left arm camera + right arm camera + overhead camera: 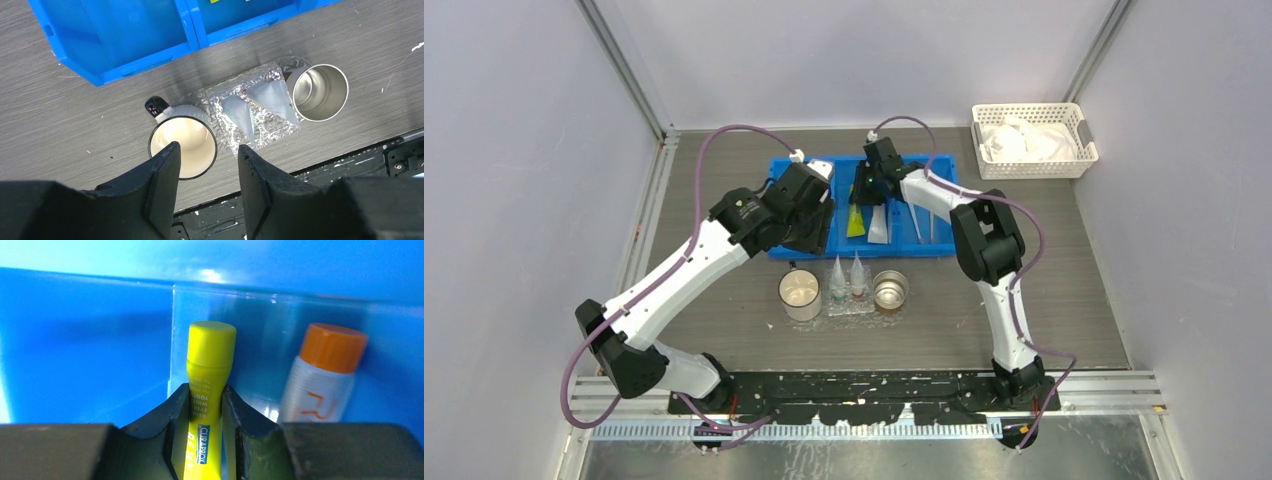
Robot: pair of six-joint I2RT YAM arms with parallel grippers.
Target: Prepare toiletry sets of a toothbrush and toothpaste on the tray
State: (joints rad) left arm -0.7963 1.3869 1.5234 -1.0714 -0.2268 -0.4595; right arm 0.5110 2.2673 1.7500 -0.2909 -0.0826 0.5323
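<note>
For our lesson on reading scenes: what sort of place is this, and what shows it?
Probably a robot lab test cell: the left arm and right arm bolted at the table's near edge, plain walls enclosing it, and a blue bin of toiletries where the right claw grips a yellow toothpaste tube.

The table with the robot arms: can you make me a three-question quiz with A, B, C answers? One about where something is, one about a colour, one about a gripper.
1. Where is the tray?
A) between the white mug and the steel cup
B) inside the steel cup
C) inside the white mug

2. What colour is the tube in the right gripper?
A) red
B) yellow
C) black

3. The left gripper is:
A) holding the mug
B) shut
C) open

Answers: 1 A, mug and cup flank it; 2 B, cap and body are yellow; 3 C, its fingers are spread, nothing between.
</note>
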